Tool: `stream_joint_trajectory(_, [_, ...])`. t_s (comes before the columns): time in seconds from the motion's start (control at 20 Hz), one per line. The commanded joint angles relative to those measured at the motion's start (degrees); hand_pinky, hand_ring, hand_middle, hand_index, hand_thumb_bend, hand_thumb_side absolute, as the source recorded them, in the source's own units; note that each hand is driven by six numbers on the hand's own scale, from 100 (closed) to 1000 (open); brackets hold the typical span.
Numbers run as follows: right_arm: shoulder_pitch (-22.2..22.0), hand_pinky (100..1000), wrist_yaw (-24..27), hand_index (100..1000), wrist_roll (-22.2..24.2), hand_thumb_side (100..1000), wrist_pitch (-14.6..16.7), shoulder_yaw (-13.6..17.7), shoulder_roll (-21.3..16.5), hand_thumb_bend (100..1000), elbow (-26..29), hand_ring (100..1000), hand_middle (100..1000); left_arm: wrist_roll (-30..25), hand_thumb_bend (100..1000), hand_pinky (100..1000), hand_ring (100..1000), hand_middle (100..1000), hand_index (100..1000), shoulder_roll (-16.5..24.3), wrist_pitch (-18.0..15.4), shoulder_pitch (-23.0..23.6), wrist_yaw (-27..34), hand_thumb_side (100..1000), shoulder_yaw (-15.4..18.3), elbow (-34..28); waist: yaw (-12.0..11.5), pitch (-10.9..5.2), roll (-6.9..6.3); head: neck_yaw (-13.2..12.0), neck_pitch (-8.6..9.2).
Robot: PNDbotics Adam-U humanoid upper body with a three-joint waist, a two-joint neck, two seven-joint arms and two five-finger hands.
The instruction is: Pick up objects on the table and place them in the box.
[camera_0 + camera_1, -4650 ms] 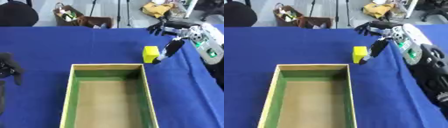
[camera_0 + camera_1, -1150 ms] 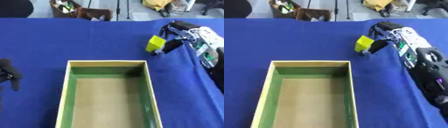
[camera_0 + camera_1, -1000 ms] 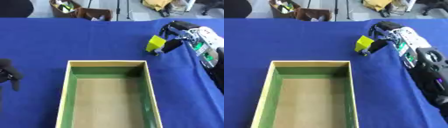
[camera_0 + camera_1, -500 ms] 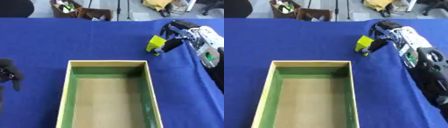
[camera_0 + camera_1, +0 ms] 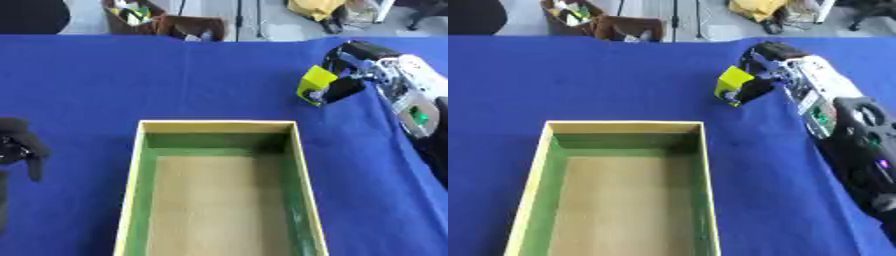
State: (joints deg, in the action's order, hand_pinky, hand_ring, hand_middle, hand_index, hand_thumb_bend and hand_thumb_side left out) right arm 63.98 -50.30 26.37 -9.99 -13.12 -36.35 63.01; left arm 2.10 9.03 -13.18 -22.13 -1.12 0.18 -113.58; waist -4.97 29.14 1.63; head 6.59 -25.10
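So the yellow block [image 5: 314, 83] is pinched in the right hand [image 5: 350, 75], tilted, with the dark fingers [image 5: 339, 89] curled around its right side and the thumb pressing on its lower front side. It looks lifted a bit off the blue tabletop [image 5: 175, 80], though I can't tell for sure how clear of the cloth it is. From those fingers, the box [image 5: 142, 165] sits down and to the left, near but not touching, its far rim closest to the block. It's open-topped, with yellow rims, green inner walls and a tan floor. Way over at the left edge, well apart from the box, the left hand [image 5: 19, 147] hangs dark with its fingers curled downward and holding nothing.
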Motion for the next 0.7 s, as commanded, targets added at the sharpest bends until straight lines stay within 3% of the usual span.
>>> stream_joint_trajectory(0.05, [0.6, 653, 1.1, 665, -0.5, 427, -0.5, 0.2, -1.0, 251, 1.1, 711, 482, -0.2, 100, 208, 429, 442, 639, 0.3, -0.1, -0.5, -0.1, 707, -0.1, -1.0, 0.0, -1.25, 0.06, -0.2, 0.73])
stream_joint_trajectory(0.2, [0.5, 641, 2.2, 648, -0.8, 371, -0.8, 0.2, -1.0, 100, 1.2, 703, 466, -0.2, 100, 208, 429, 442, 638, 0.3, -0.1, -0.5, -0.1, 707, -0.1, -1.0, -0.1, -1.23, 0.07, -0.3, 0.71])
stream_joint_trajectory(0.45, [0.2, 600, 4.8, 584, -1.6, 225, -2.1, 0.2, -1.1, 100, 1.6, 674, 413, -0.2, 100, 207, 429, 442, 637, 0.3, 0.0, -0.5, -0.1, 706, -0.1, -1.0, -0.1, -1.23, 0.05, -0.3, 0.75])
stream_joint_trajectory(0.7, [0.2, 489, 7.2, 387, -4.6, 128, -4.6, 0.4, -1.4, 100, 2.5, 588, 272, -0.2, 100, 207, 428, 441, 636, 0.3, 0.0, -0.3, 0.0, 703, 0.0, -1.0, 0.1, -1.62, -0.06, -0.4, 0.49])
